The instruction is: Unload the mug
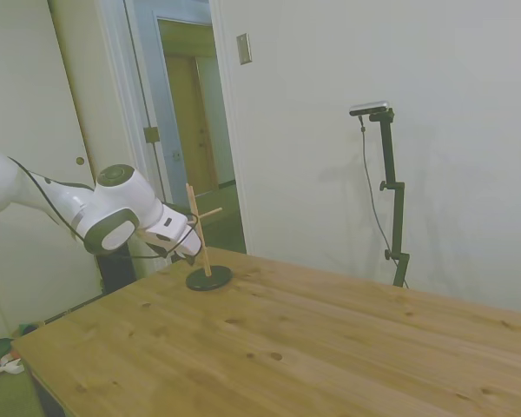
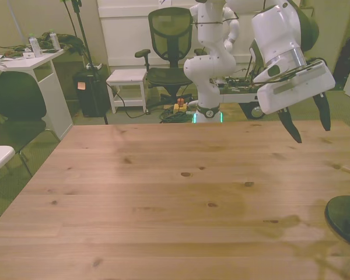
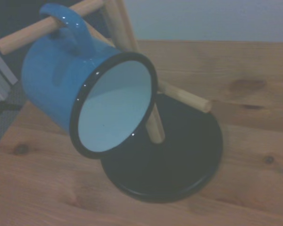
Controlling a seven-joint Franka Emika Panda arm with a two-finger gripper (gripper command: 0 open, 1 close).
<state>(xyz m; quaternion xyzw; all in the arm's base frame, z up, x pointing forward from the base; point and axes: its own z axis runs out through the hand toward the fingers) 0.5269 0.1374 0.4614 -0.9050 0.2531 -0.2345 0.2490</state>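
Note:
The mug (image 3: 80, 89) is blue with a dark rim and a pale inside. In the wrist view it hangs by its handle on a peg (image 3: 19, 38) of the wooden stand, tilted mouth-down over the stand's dark round base (image 3: 179, 160). I cannot see the mug in the side view or the front view. My gripper (image 2: 308, 125) is open with nothing between its fingers. In the side view the gripper (image 1: 188, 251) hovers just left of the wooden stand (image 1: 198, 228), a little above the table.
The stand's base (image 2: 345, 219) sits near the wooden table's (image 2: 163, 192) edge at the front view's right. Behind the table's far edge are an office chair (image 2: 169, 41), a white stool (image 2: 127, 77) and a desk (image 2: 29, 61).

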